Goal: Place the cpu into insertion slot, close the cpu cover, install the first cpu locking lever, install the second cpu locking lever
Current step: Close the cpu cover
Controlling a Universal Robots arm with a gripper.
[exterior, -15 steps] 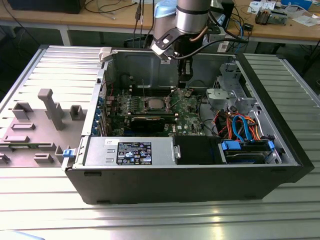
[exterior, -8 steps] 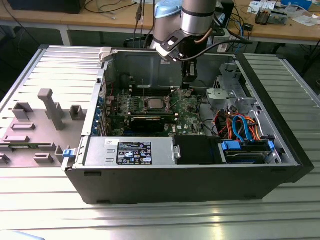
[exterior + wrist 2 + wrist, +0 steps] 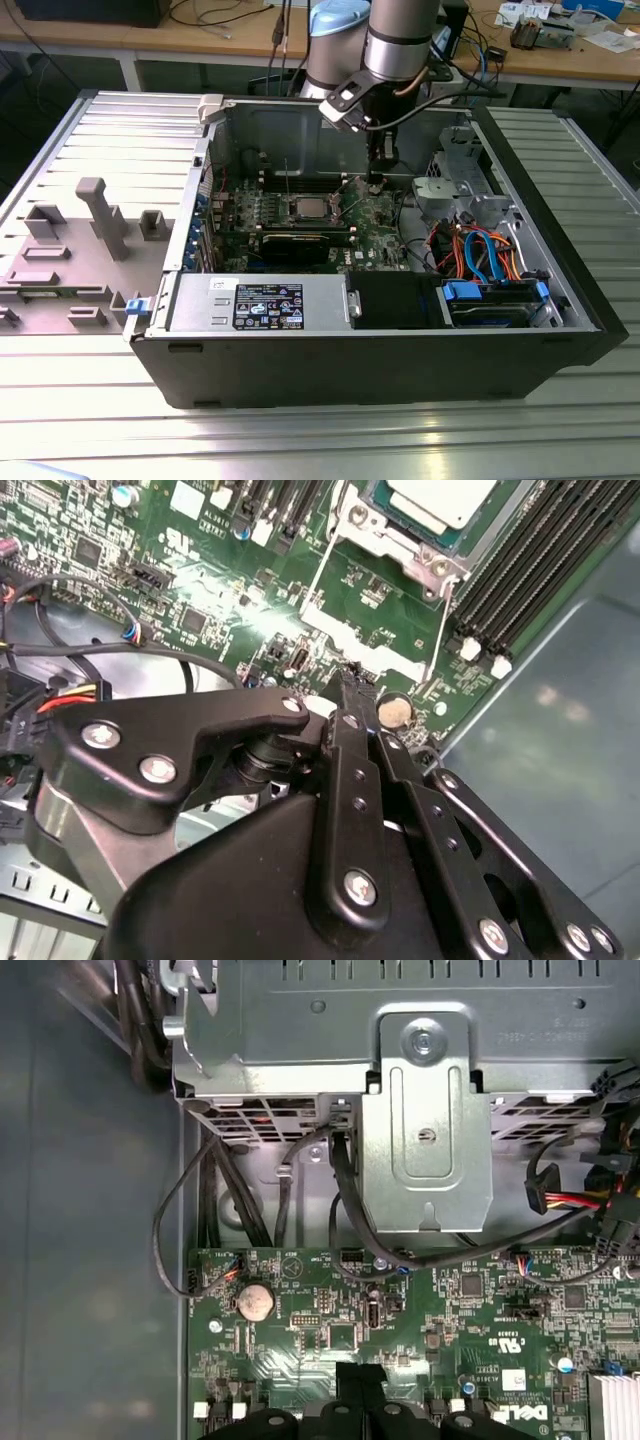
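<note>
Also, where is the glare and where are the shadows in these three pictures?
Exterior view: glare on the ribbed table, the case darker inside. Second wrist view: a bright patch on the motherboard, the gripper dark in front. First wrist view: even light, soft shadows around the metal bracket.

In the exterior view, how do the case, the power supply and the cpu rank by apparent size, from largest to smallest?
1. case
2. power supply
3. cpu
The cpu lies farther from the camera than the power supply, but the difference in size looks too large for that to change the order.
</note>
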